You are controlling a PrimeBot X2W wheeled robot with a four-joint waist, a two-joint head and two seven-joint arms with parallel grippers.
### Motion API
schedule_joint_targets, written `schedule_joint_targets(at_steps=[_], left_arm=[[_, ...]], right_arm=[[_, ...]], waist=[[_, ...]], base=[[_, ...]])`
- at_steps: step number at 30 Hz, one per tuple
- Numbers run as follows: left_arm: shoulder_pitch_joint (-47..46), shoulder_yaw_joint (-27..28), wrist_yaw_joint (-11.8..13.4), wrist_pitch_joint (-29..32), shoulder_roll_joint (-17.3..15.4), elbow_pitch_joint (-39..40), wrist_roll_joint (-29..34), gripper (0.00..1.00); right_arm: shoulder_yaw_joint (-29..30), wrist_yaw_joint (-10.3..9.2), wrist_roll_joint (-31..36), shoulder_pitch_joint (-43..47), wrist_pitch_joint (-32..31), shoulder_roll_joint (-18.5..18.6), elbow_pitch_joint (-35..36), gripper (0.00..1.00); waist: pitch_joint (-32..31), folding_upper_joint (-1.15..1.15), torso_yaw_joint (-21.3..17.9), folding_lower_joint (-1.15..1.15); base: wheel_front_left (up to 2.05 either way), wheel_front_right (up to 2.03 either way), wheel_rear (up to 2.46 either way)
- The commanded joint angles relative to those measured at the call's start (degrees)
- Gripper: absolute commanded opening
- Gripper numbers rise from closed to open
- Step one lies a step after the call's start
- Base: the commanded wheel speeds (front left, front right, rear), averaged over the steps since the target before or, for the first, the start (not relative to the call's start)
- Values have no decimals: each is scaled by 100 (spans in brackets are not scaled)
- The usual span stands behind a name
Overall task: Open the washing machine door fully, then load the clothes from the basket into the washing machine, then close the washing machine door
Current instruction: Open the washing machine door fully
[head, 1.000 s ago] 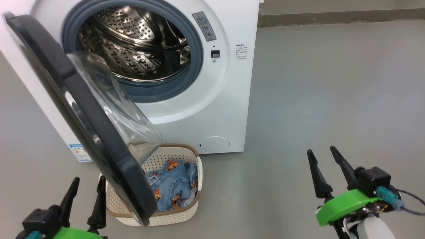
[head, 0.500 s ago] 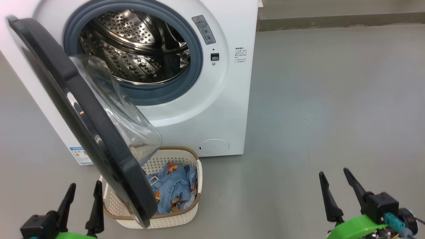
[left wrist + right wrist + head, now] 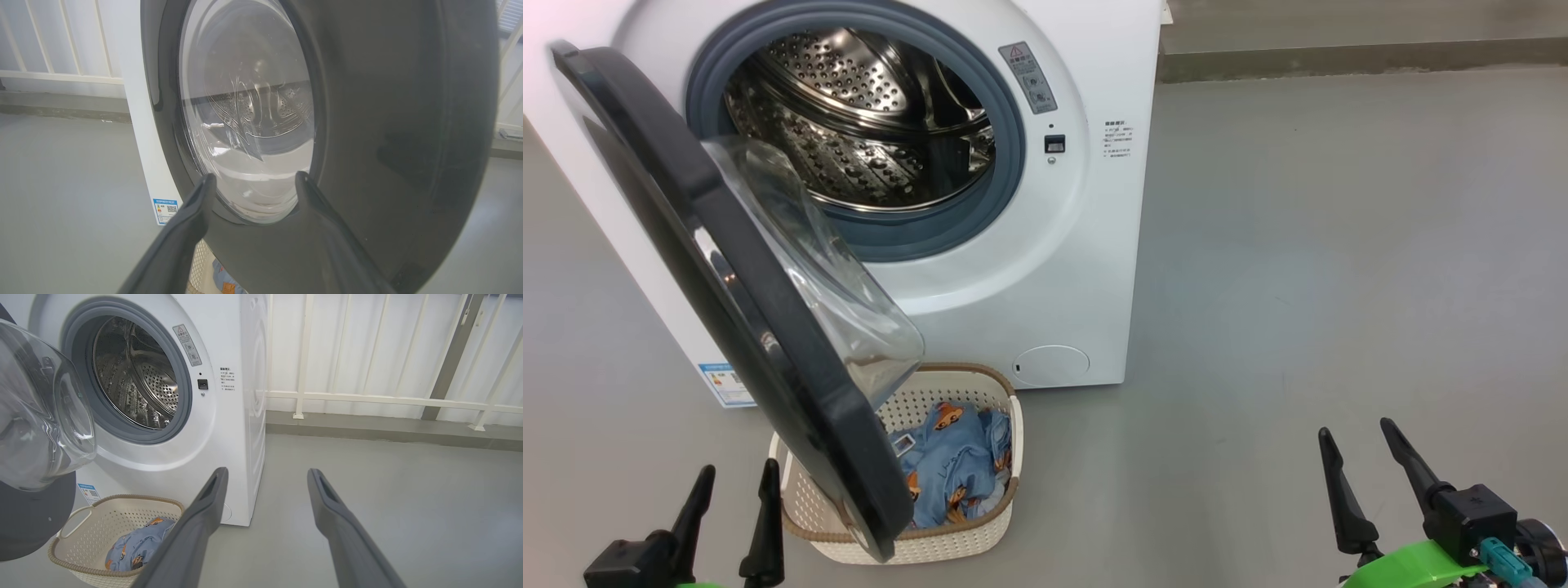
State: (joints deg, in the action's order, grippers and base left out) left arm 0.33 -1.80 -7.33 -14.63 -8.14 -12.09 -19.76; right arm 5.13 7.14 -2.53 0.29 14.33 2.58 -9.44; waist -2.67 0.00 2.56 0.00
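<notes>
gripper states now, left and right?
Left gripper: open, empty, facing the big round glossy black washing machine door.
Right gripper: open, empty, above the grey floor.

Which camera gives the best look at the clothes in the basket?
Head view: looks down onto the clothes, the door hiding their left edge. Right wrist view shows them low, partly behind a finger; left wrist view, a scrap.

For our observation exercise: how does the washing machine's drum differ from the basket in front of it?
The drum is shiny steel; the basket is cream plastic with a brown rim. The drum opens sideways, nothing visible inside; the basket opens upward and holds the clothes. Both are perforated.
</notes>
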Motion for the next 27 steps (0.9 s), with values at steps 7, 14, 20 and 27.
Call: schedule_joint_targets(at_steps=[7,14,20,27], left_arm=[[-127,167,-15,-37,-112,66,111,100],[-119,136,-15,-37,-101,68,141,100],[-113,155,-15,-37,-95,79,170,100],[-113,147,-15,-37,-99,72,170,100]], right_arm=[[-43,35,229,-3,67,31,185,100],[-78,35,279,16,67,31,82,100],[-88,35,263,7,67,30,18,100],[-123,35,277,9,67,30,26,100]], waist=[[9,0,35,0],[10,0,49,0],[5,0,48,0],[15,0,48,0]], base=[[0,0,0],[0,0,0],[0,0,0],[0,0,0]])
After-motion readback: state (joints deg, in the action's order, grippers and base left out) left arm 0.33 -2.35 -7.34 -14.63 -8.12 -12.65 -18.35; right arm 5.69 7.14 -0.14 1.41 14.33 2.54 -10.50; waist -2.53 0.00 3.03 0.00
